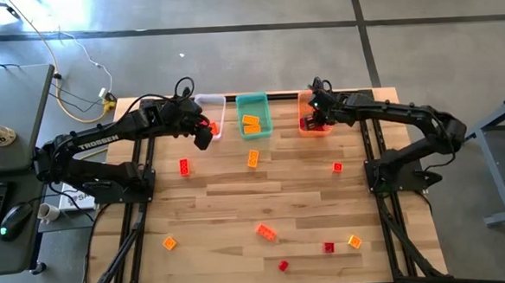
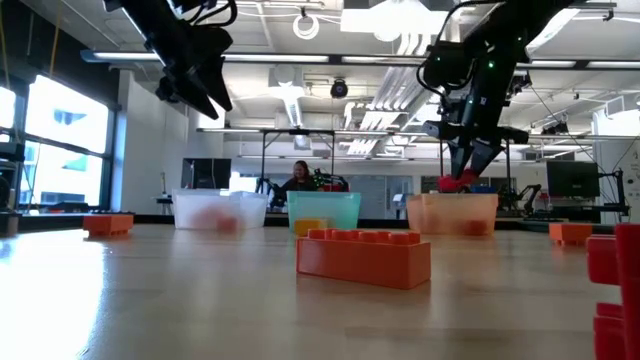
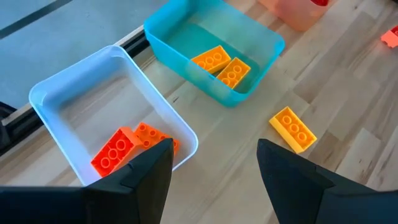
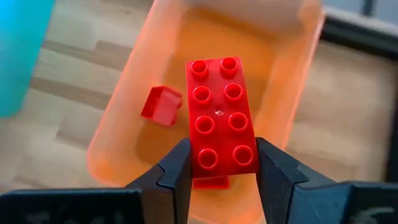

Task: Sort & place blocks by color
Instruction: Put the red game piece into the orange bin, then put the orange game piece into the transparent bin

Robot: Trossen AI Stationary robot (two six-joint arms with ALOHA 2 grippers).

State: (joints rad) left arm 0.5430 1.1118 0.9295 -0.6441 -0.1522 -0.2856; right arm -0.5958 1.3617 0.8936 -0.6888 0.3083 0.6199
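Pale wood planking makes up the table [image 1: 264,201], laid in strips, with dark frame rails down both sides.

Item, my right gripper [image 4: 219,168]: pinching an oblong red block [image 4: 221,115] by its long sides, held above the orange bin [image 4: 118,155] at the table's far edge. At least two red blocks lie inside that bin.

Item, my left gripper [image 3: 214,171]: fingers spread, nothing between them, raised over the table just beside the clear bin [image 3: 68,99].

Item, clear bin: two orange-red blocks [image 3: 127,146] inside, side by side.

Item, teal bin [image 3: 249,37]: between the clear and orange bins, holding two yellow-orange blocks [image 3: 221,63].

Item, loose blocks on the table: a yellow-orange oblong [image 3: 293,129] near the teal bin; a red one [image 1: 185,167] toward the left; a small red one [image 1: 337,166] toward the right; an orange-red oblong [image 1: 266,233] near the middle front; an orange one [image 1: 169,244] front left; two red [image 1: 328,248] and one orange [image 1: 354,241] front right.

Item, room: grey concrete floor [image 1: 230,47] with cables, a desk [image 1: 4,111] with keyboard and mouse on the left, large windows [image 2: 60,140], ceiling strip lights, and a person [image 2: 300,178] seated far behind the bins.
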